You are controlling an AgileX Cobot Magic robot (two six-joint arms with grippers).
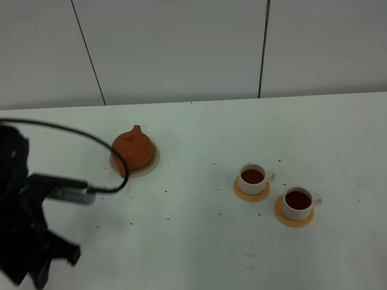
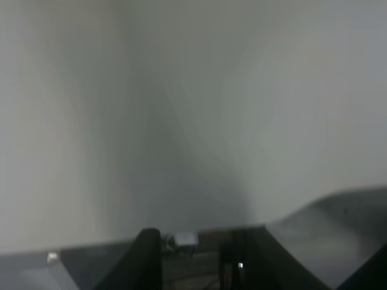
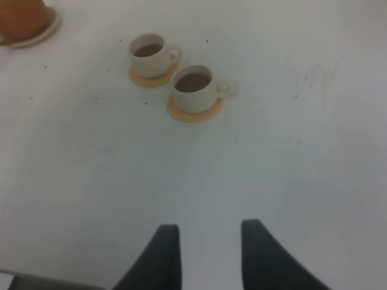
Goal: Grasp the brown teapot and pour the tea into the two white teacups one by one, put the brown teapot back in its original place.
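The brown teapot (image 1: 133,150) stands upright on its pale beige saucer (image 1: 152,164) at the left middle of the table; its edge shows in the right wrist view (image 3: 21,18). The two white teacups (image 1: 252,178) (image 1: 298,203) each hold dark tea (image 1: 252,176) and stand on orange coasters at the right; both also show in the right wrist view (image 3: 151,54) (image 3: 195,88). My left arm (image 1: 24,229) is drawn back at the lower left, apart from the teapot. My left gripper (image 2: 254,272) looks open and empty in a blurred view facing the table. My right gripper (image 3: 208,257) is open and empty, well short of the cups.
The white table (image 1: 199,248) carries small dark specks around the cups and teapot. A black cable (image 1: 103,145) loops from my left arm in front of the teapot. A grey panelled wall (image 1: 181,48) stands behind the table's far edge.
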